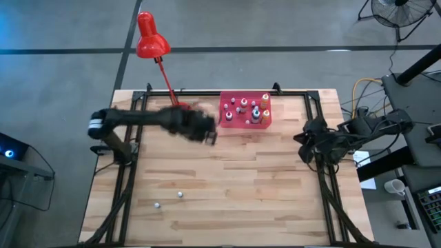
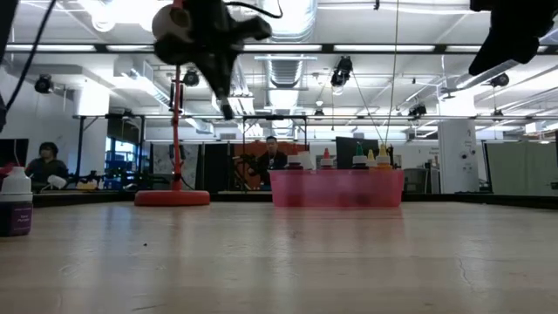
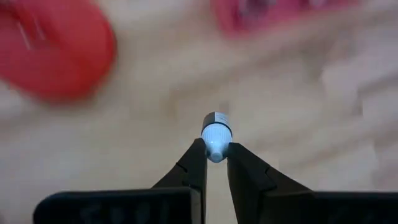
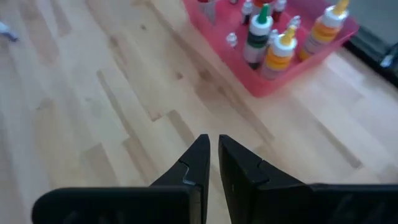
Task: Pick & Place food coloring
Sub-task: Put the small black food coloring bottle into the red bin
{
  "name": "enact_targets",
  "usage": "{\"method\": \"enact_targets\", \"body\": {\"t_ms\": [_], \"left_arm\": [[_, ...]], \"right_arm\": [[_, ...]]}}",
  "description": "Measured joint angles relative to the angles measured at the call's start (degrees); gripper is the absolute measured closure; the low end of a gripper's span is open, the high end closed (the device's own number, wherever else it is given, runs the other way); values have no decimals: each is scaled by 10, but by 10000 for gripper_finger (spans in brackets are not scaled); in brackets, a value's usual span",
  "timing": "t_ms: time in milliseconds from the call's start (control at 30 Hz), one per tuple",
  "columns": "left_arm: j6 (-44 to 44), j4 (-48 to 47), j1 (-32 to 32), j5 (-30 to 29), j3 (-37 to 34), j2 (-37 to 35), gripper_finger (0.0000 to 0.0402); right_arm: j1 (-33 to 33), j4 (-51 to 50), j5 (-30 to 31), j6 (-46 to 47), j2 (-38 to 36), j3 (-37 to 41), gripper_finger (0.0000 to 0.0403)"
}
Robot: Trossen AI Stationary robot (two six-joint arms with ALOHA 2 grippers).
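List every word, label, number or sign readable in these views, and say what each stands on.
No text can be read in any view.
Bottles in the pink tray: the bands on the food coloring bottles are too blurred to read.
Bottle at the low view's left edge: its dark label is too small to read.
Small bottle in the left claw: no lettering shows.
Red lamp: no marking shows.
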State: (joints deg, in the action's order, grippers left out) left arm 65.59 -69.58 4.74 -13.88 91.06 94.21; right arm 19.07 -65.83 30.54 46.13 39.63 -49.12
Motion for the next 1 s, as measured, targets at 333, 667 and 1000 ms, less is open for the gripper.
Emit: {"method": "enact_targets", "body": {"t_ms": [333, 667, 1000], "left_arm": [[-266, -20, 180, -20, 249, 140, 380], [-466, 73, 223, 59, 371, 272, 380], [-620, 87, 229, 66, 429, 366, 381]], "right_arm": [[0, 7, 55, 11, 51, 0, 375], [-97, 27, 26, 75, 103, 0, 375], [-221, 83, -90, 79, 149, 0, 375]]}}
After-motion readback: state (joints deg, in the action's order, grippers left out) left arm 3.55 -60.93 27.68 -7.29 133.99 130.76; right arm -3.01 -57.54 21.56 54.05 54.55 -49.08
